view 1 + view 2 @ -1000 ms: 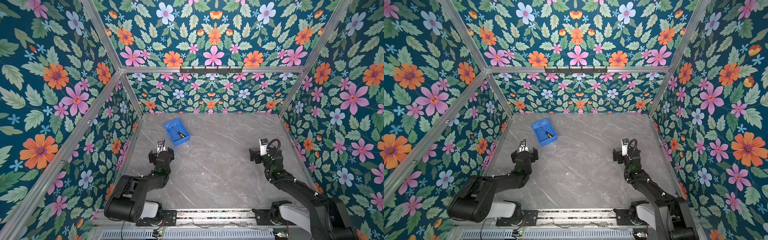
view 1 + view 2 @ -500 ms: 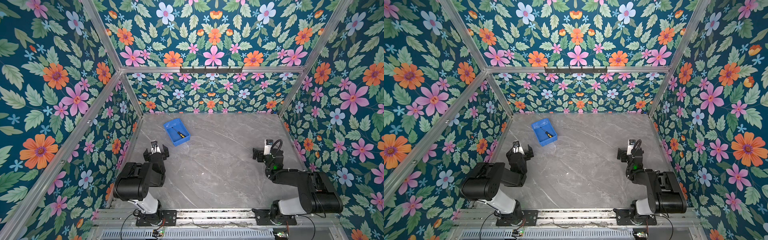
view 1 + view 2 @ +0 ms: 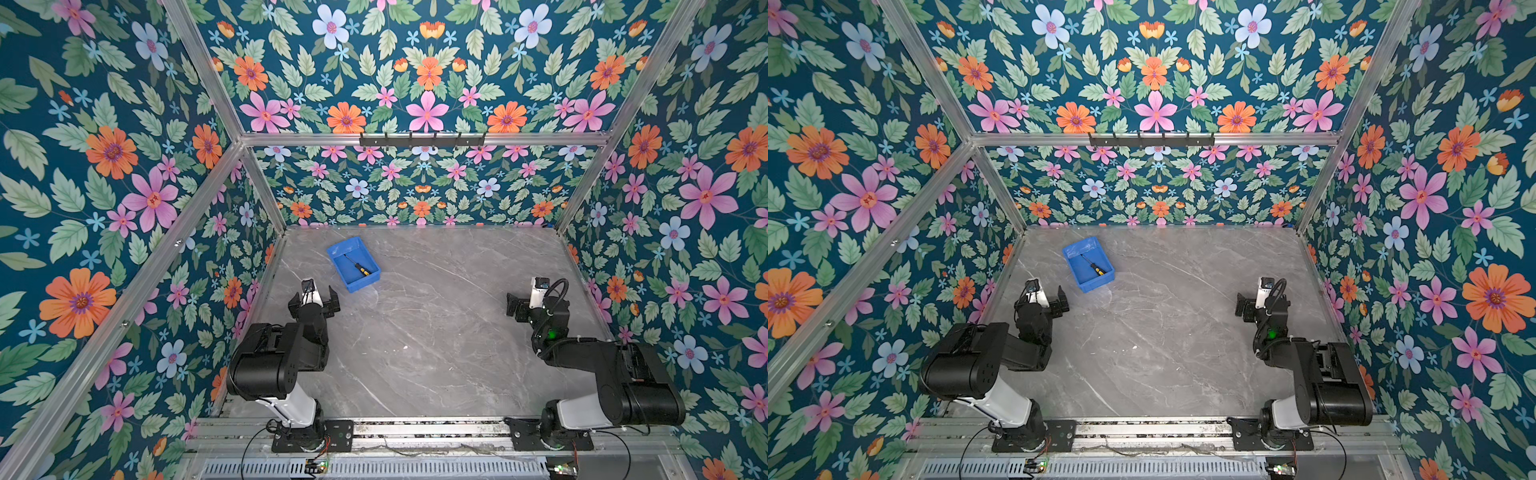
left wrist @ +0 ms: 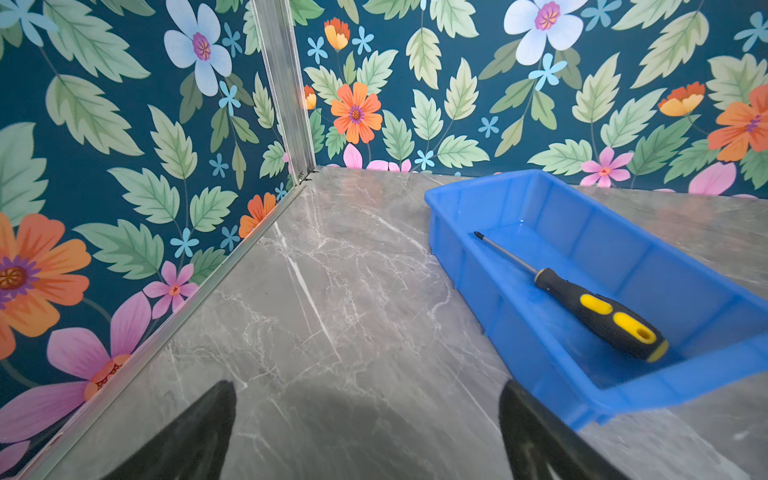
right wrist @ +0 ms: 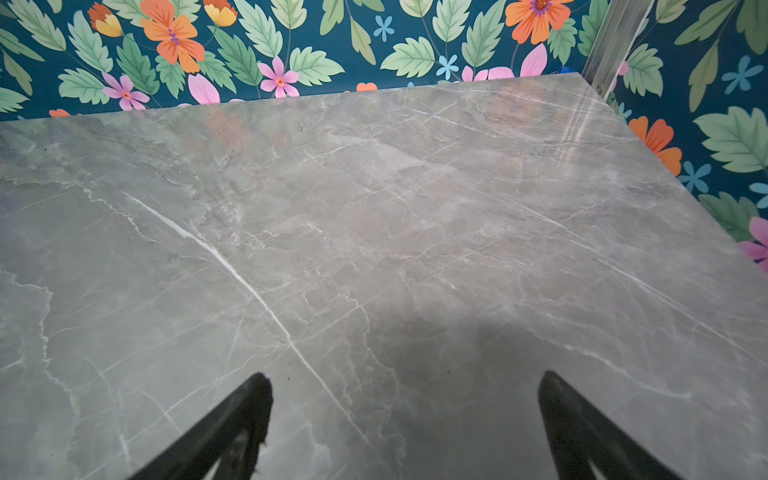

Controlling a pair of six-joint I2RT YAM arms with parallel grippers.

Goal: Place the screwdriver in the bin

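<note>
Shifting at the elbows is what both arms have just done. A second ago they reached about as far out over the surface [image 3: 415, 332], and now they sit over the middle of it. The left hand [image 3: 313, 300] is spread as wide as it goes with nothing in it, and the right hand [image 3: 528, 306] is wide open and empty too. Further out, at the far left, the bin [image 3: 362, 286] hasn't budged, and the screwdriver [image 3: 356, 266] lies inside it same as before. So the job looks done, and this is probably just the arms settling to rest.

The left wrist view gives the close-up proof. It shows the screwdriver flat on the bin's floor, yellow butt by the near end wall, tip pointing far, fully inside the walls. The right wrist view gets none of that, only bare marble between open fingers. Only the top views show both arms at once.
</note>
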